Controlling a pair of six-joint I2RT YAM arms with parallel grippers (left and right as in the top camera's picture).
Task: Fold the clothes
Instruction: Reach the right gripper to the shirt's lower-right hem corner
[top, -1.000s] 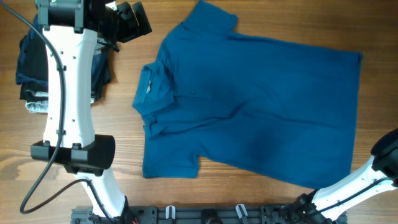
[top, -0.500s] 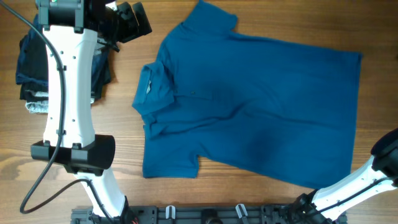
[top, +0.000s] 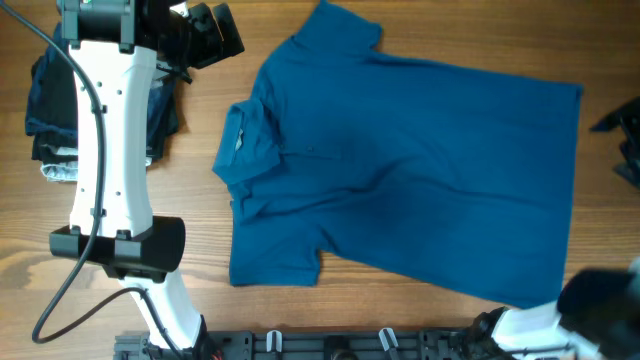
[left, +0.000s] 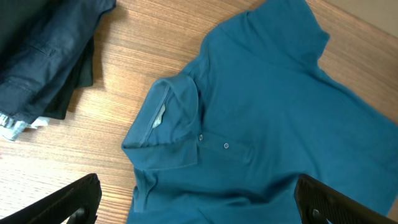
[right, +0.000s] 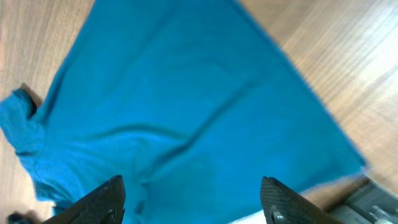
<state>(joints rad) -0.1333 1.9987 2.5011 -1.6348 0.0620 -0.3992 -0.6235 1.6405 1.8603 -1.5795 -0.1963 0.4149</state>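
Blue polo shirt (top: 400, 170) (spread flat) ahead of right tool (right: 194, 208), not touching.

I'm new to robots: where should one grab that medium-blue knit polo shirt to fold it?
Probably the far hem corner of the medium-blue knit polo shirt, approached from the right: it lies flat, so only its edges can be pinched.
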